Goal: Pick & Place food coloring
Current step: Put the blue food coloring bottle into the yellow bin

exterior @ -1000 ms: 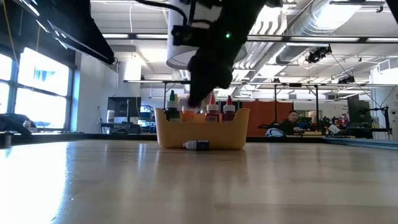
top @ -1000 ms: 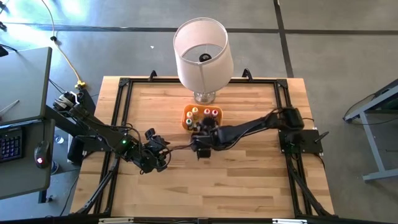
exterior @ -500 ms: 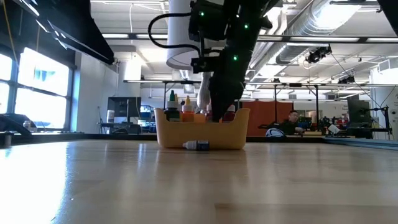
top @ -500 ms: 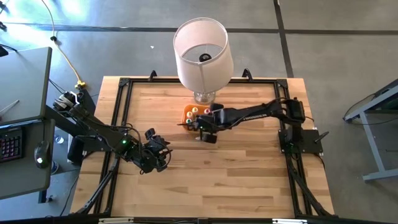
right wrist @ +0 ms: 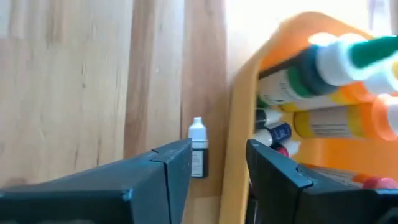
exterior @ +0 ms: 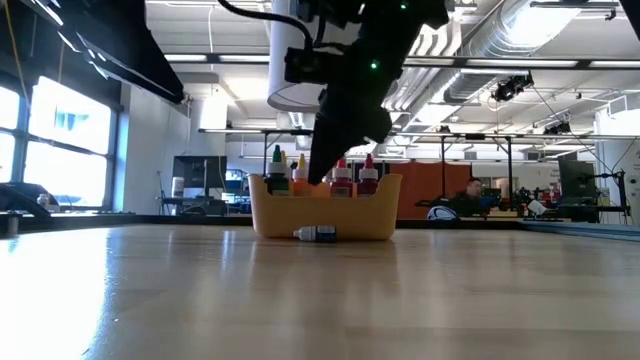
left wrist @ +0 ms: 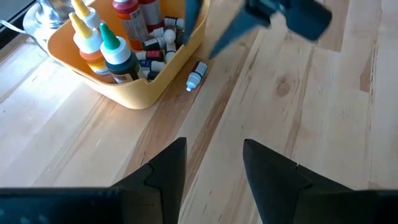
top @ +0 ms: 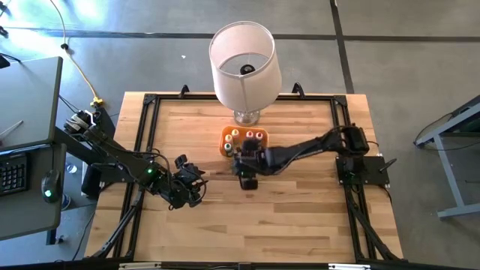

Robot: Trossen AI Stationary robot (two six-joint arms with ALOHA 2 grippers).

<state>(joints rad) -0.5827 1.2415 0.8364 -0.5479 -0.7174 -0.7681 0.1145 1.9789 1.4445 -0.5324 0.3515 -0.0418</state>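
The food coloring bottles [left wrist: 118, 46] stand and lie in the orange tray [top: 244, 141] in front of the white lampshade [top: 243, 56]. One small dark bottle with a white cap [right wrist: 198, 151] lies on its side on the table against the tray's near wall, also seen in the low view [exterior: 318, 233] and the left wrist view [left wrist: 196, 76]. My right gripper [right wrist: 219, 149] is open and hovers above that loose bottle and the tray's near edge [top: 241, 161], touching nothing. My left gripper [left wrist: 214, 144] is open and waits over the table left of the tray [top: 191, 182].
The lampshade with its metal foot [top: 247, 117] stands just behind the tray, toward the far edge. A black frame [top: 150, 105] runs around the tabletop. Bare wood lies near and to both sides of the tray. People sit in the room far behind the table [exterior: 470, 195].
My right gripper swung toward the far edge over the tray and dipped into it, then rose and came back toward the near edge, ending above the loose bottle. The loose bottle and the tray have stayed where they were.
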